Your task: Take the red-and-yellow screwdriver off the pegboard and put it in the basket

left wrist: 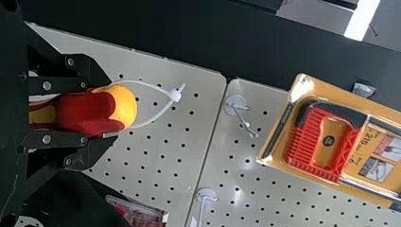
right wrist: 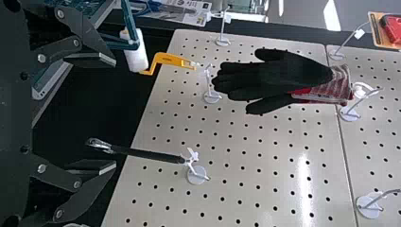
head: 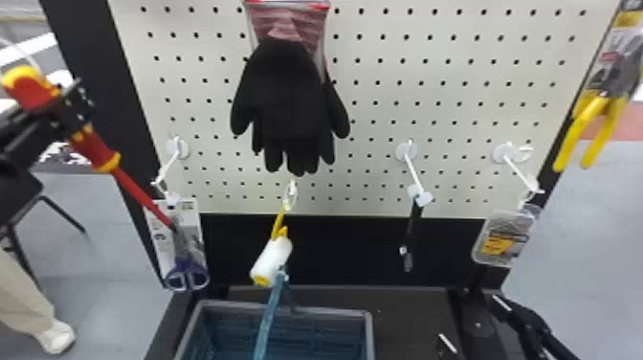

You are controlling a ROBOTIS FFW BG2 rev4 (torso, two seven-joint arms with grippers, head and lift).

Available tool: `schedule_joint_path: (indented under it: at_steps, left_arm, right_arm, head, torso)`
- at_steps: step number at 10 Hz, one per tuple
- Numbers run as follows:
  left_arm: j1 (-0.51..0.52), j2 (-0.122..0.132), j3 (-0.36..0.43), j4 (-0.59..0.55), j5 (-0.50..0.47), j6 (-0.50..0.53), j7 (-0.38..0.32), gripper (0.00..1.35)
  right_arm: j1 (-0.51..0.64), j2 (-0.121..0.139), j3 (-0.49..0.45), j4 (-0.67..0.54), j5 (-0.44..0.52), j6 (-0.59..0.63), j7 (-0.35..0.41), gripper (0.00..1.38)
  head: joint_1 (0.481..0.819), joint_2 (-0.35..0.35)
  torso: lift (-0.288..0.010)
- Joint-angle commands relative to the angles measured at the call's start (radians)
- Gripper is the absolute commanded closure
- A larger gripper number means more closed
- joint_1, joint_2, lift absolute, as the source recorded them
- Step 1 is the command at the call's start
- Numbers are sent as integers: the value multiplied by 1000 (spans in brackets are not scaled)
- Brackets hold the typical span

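In the head view my left gripper is at the left edge, shut on the handle of the red-and-yellow screwdriver. The red shaft slants down to the right, its tip end in front of the carded scissors. The left wrist view has the left gripper around the screwdriver, a white tie loop at its yellow butt. The grey-blue basket stands below the pegboard. My right gripper is at the lower right; in the right wrist view the right gripper stands open with nothing held.
Black gloves hang at the pegboard's centre, above a white roller near the basket's blue handle. Carded scissors hang at left; a dark tool, a small package and yellow-handled pliers hang farther right.
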Motion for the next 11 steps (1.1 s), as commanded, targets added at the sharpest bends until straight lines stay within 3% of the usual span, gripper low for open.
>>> schedule_joint_path:
  at_steps: [1, 4, 6, 11]
  left_arm:
    - [59, -10, -24, 2, -16, -37, 0, 1024]
    - [124, -27, -95, 73, -53, -112, -58, 1024]
    - [156, -71, -95, 113, -94, -146, -95, 1026]
    - [225, -76, -171, 282, -94, -252, -160, 1026]
  right_arm:
    - [0, 0, 0, 0, 0, -2, 0, 496]
    - [0, 2, 0, 2, -2, -6, 0, 496]
    - [2, 7, 0, 7, -2, -8, 0, 496]
    - [2, 10, 0, 12, -2, -12, 0, 496]
  head:
    - [549, 0]
    - [549, 0]
    - [549, 0]
    - [549, 0]
  torso:
    - [-100]
    - [-100]
    - [-100]
    - [-100]
